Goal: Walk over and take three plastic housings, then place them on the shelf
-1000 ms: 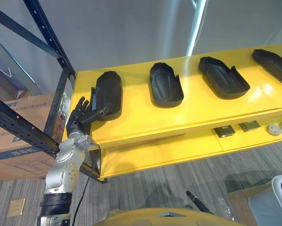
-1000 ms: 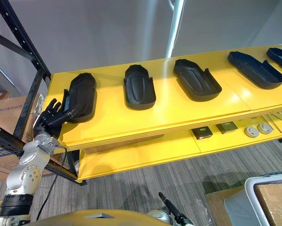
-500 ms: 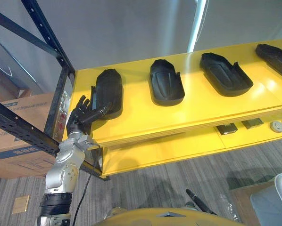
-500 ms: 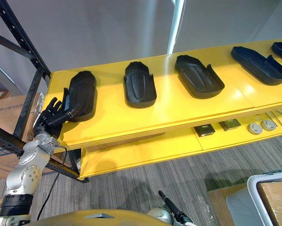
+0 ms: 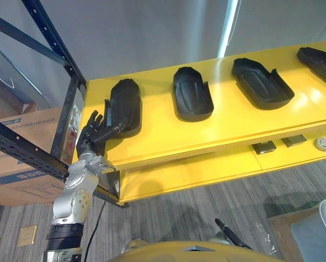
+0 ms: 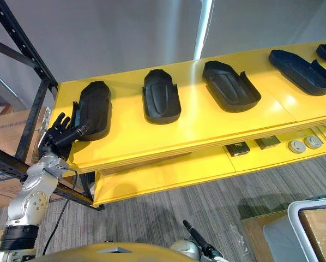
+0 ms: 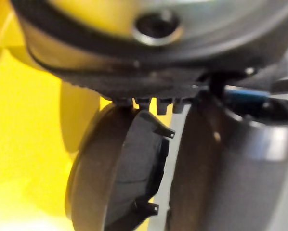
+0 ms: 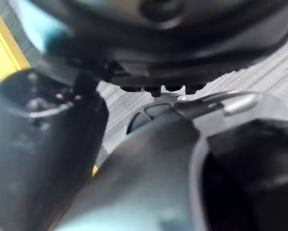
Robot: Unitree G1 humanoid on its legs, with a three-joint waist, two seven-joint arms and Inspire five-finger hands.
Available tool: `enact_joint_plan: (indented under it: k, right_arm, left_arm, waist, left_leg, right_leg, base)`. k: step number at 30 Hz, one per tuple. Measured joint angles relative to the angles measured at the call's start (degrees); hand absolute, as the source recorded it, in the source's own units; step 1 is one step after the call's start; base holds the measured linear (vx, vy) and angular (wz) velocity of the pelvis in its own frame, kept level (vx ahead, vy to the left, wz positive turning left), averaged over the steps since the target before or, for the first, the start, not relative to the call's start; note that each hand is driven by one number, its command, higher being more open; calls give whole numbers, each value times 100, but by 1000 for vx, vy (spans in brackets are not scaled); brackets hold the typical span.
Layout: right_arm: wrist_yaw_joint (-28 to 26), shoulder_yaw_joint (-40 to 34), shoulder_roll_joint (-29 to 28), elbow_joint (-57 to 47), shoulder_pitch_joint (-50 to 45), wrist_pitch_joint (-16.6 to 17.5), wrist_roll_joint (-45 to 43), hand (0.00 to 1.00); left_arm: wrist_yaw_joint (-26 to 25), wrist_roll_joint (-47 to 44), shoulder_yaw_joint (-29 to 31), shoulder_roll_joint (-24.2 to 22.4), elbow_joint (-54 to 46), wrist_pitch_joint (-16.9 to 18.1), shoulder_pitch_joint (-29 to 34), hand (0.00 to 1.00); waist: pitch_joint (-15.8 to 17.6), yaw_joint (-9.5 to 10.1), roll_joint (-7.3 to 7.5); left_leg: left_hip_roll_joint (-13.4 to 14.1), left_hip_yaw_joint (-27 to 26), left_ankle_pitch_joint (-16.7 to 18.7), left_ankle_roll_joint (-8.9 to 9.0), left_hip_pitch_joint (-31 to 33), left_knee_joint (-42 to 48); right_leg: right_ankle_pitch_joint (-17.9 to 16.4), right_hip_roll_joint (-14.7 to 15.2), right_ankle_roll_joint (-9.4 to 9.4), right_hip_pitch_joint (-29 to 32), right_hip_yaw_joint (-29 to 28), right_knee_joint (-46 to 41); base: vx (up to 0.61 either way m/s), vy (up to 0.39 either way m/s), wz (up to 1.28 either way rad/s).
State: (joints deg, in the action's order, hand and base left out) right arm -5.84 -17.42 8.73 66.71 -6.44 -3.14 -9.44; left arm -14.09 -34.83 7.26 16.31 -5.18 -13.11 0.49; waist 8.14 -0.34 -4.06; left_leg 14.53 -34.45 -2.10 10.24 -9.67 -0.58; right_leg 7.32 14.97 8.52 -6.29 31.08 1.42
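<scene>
Black, glossy, boat-shaped plastic housing (image 5: 126, 101) lay at the left end of the yellow shelf (image 5: 168, 139), near its back edge. Left robot hand (image 5: 91, 136) was spread-fingered at its near end. More housings (image 5: 192, 94) lay rightward, with bare shelf between.

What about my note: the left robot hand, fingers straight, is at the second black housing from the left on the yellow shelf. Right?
Not quite. The left robot hand is at the leftmost housing, not the second housing from the left; the left eye view shows this. The straight fingers and the yellow shelf are as you noted.
</scene>
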Motion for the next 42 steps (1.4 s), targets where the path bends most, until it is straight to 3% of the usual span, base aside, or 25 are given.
enact_joint_plan:
  k: [4,5,9,12,13,16,20,28,38,42]
  right_arm:
    - [1,0,0,6,12,5,-1,100]
    - [-4,0,-2,8,19,13,-1,100]
    - [-4,-6,-3,16,18,59,0,100]
    - [-4,-9,-3,61,30,129,7,100]
    - [-6,-7,-3,70,35,129,16,100]
    - [-8,-7,-3,99,54,141,23,100]
    - [-2,1,-4,114,43,139,131,100]
    - [0,13,-3,119,67,140,229,100]
    - [0,204,31,145,65,129,227,100]
    - [-1,219,72,240,99,132,227,100]
  left_arm:
    - [-213,512,-21,-72,-103,238,12,100]
    - [-222,949,-88,-114,-145,701,36,100]
    - [-217,1771,-98,-246,-741,1715,28,100]
    - [-162,2005,-264,-245,-1277,2218,-8,100]
    - [-112,2054,-363,-246,-1428,2405,-10,0]
    - [25,2252,-524,-253,-1533,2698,-12,0]
    - [307,2180,-545,-257,-1553,2752,-8,0]
    - [1134,1648,-779,-255,-2093,2770,181,0]
    - [1549,1469,-1421,-359,-1353,2499,1183,0]
    - [1814,1465,-1644,-360,-1324,2500,1324,0]
  waist:
    - [57,-2,51]
    - [99,2,82]
    - [134,-5,105]
    - [152,0,50]
    - [143,2,23]
    - [137,-6,-30]
    - [133,-3,-36]
    - [126,3,-34]
    - [108,31,-10]
    - [106,154,-13]
  left_leg:
    - [1,0,0,0,-4,8]
    - [1,0,0,0,-4,14]
    - [5,-11,1,-1,-4,33]
    - [11,-18,2,-3,-7,42]
    - [14,-19,4,-4,-11,48]
    - [20,-59,32,-2,-90,60]
    - [32,-72,60,4,-85,116]
    - [44,-44,62,9,-59,119]
    - [37,42,47,-5,118,120]
    - [30,58,43,-8,131,113]
  right_leg:
    - [0,0,0,0,-3,-5]
    - [0,2,0,0,-3,-7]
    - [-1,2,0,-1,-6,-10]
    - [-2,2,0,-5,-6,-10]
    - [-2,1,0,-11,-6,-10]
    - [-5,0,1,-67,-20,-9]
    - [-5,5,2,-76,-21,-12]
    - [-6,-2,1,-74,7,-14]
    - [-5,4,0,28,81,-9]
    - [-5,8,1,27,101,-4]
  base:
    - [0,0,0]
    - [0,0,0]
    - [0,0,0]
    - [0,0,0]
    - [0,0,0]
    - [0,0,-4]
    - [0,0,-1]
    - [0,0,0]
    - [10,8,4]
    - [13,16,1]
